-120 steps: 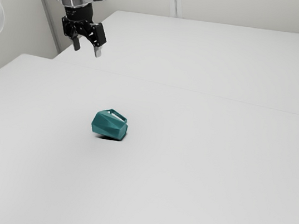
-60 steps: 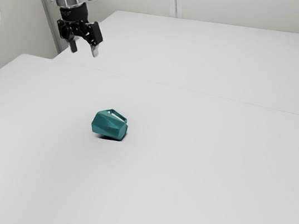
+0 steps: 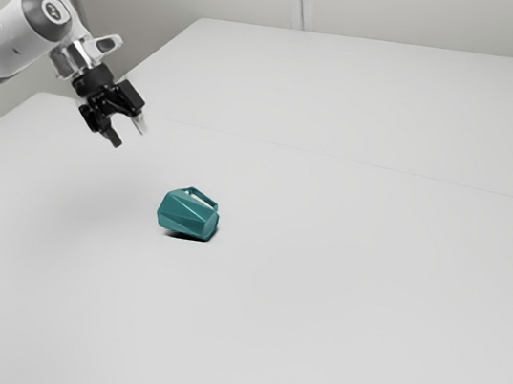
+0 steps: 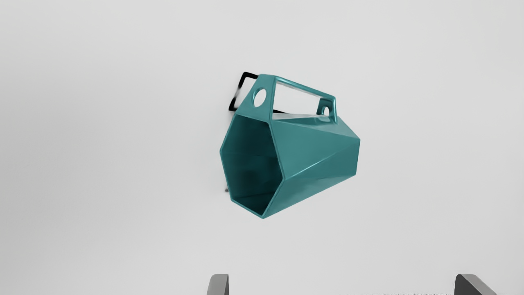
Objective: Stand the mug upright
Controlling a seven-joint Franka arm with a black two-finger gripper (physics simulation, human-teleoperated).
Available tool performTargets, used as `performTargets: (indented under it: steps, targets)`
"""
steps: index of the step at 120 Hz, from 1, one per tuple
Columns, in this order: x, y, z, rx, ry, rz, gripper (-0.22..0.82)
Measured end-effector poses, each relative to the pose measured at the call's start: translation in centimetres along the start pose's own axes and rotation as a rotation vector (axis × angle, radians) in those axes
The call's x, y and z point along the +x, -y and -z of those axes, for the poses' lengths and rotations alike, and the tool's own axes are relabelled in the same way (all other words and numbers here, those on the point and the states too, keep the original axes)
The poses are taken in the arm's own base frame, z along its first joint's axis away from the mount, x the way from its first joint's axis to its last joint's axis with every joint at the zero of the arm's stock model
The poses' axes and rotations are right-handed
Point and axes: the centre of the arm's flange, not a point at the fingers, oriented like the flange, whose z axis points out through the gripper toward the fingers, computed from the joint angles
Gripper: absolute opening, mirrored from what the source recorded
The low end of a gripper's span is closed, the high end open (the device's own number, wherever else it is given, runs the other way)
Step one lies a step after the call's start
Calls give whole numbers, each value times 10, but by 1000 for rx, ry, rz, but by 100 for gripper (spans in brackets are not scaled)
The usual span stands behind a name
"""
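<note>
My gripper (image 3: 131,136) hangs above the table in the exterior view, up and to that view's left of the mug, tilted and not touching it. A teal faceted mug (image 3: 187,214) lies on its side on the table, its handle on the upper side. Seen from my hand, the mug (image 4: 315,155) shows its dark open mouth and the angular handle beside its body. The two fingertips of the gripper (image 4: 342,284) stand wide apart with nothing between them.
The white table (image 3: 318,298) stretches around the mug. Behind it, in the exterior view, stands a large white raised surface (image 3: 366,102). A thin dark line crosses the exterior view's lower left corner.
My gripper has come down and toward the exterior view's left, and the hand has tilted over toward the mug. The mug has stayed where it was, on its side.
</note>
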Motion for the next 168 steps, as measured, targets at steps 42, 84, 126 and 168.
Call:
performTargets:
  steps: [42,84,126,168]
  targets:
    - [17,46,-101,-222,2,-54,60]
    - [19,42,-157,-328,-4,-125,60]
    - [24,27,-179,-372,-44,-178,52]
    - [24,29,-168,-359,-76,-223,-1]
